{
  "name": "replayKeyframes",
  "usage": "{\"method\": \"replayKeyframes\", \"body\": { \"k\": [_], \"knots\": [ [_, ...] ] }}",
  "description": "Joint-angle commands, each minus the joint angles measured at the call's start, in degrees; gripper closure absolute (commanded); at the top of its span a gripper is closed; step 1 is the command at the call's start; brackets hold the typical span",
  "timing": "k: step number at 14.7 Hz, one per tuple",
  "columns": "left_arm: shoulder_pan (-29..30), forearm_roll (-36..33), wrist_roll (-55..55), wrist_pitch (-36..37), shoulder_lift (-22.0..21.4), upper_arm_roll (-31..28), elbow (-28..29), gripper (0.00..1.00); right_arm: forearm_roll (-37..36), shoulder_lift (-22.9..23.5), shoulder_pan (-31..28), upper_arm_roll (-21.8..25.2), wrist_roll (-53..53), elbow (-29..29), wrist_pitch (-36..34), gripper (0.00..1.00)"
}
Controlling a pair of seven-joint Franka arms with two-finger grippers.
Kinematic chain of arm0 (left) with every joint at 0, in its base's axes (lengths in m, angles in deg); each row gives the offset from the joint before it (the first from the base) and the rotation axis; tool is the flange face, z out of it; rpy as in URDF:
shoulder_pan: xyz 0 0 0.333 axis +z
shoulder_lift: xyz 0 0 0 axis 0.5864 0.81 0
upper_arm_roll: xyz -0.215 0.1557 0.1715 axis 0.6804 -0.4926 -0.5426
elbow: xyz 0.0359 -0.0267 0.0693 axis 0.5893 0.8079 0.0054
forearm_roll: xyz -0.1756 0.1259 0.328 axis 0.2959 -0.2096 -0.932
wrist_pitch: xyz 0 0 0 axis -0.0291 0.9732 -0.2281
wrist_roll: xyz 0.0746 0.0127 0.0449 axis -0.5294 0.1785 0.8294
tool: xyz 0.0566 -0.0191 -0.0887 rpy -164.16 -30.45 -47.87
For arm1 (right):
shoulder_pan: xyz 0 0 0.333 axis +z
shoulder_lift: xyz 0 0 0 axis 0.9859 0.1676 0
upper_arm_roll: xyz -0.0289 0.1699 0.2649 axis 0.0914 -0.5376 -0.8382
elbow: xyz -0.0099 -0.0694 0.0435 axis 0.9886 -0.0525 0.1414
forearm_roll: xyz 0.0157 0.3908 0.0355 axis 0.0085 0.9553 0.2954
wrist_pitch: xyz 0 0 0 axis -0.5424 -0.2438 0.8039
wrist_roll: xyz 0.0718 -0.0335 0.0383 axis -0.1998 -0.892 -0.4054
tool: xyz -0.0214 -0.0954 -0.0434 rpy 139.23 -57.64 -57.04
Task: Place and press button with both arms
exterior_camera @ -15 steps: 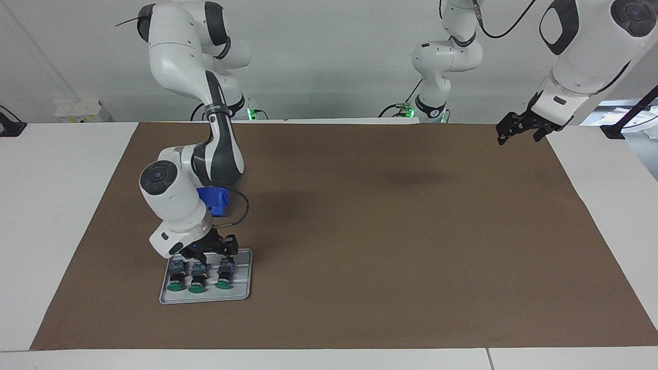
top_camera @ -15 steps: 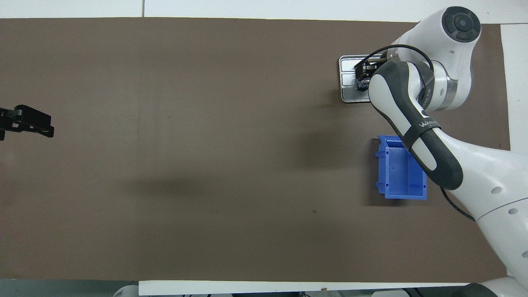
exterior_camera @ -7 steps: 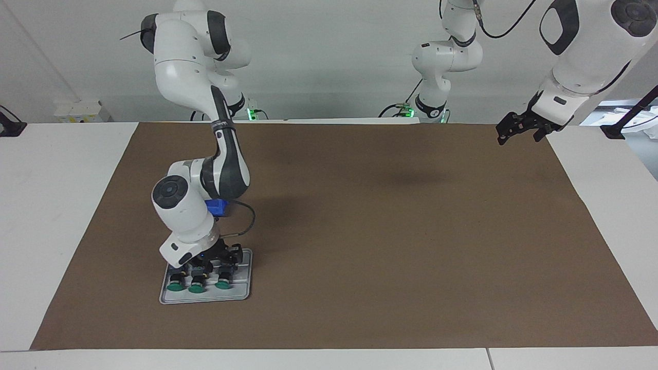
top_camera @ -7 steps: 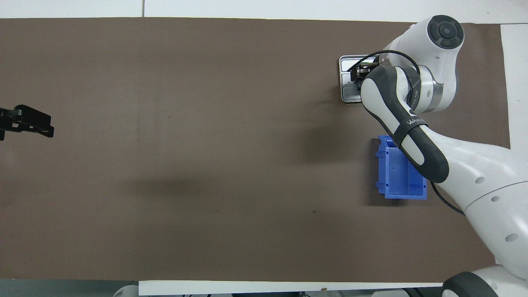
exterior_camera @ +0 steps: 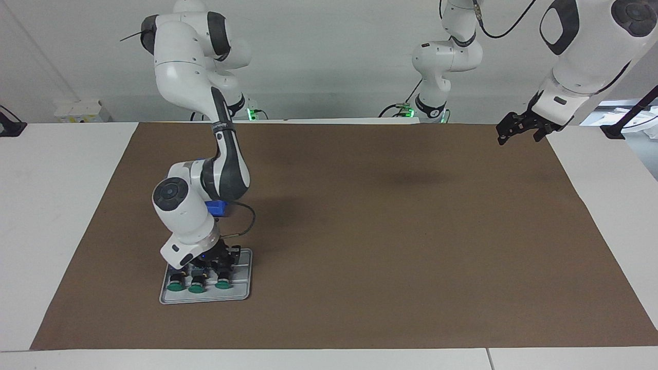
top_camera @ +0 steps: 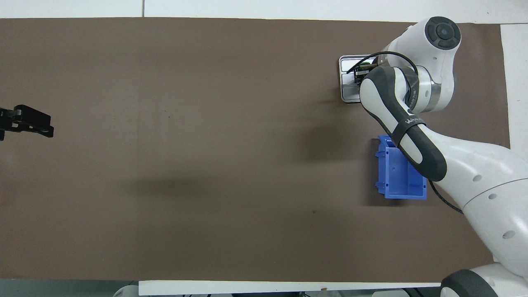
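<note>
On flat metal tray (exterior_camera: 245,294), round green-capped buttons (exterior_camera: 196,288)

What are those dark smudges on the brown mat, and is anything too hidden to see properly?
Facing view: soft shadows on the mat, one beside the right arm and one out toward the left claw. Overhead view: the same blurred-edged shadows; the right arm covers most of the tray and part of the blue bin.

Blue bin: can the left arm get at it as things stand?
Probably not easily. The left gripper waits in the air at its own end of the table, while the blue bin sits at the right arm's end, with the right arm stretched over it toward the tray.
</note>
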Motion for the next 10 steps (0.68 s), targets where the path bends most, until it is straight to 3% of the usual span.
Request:
{"method": "replayKeyframes", "body": {
  "k": [1,4,7,10],
  "knots": [
    [-0.4,0.5,-0.2,-0.2,-1.7,-0.5,1.6,0.0,0.7,-2.8,0.9,-0.2,0.9,-5.7,-10.7,1.0],
    [-0.2,0.5,-0.2,-0.3,-1.7,-0.5,1.6,0.0,0.3,-8.9,5.2,-0.2,10.5,-5.6,-19.1,1.0],
    [-0.1,0.5,-0.2,-0.2,-1.7,-0.5,1.6,0.0,0.3,-11.9,12.2,-0.2,28.4,-5.1,-24.6,1.0],
    [0.0,0.5,-0.2,0.1,-1.7,-0.5,1.6,0.0,0.3,-13.0,21.7,-0.2,48.9,-2.8,-24.0,1.0]
  ]
}}
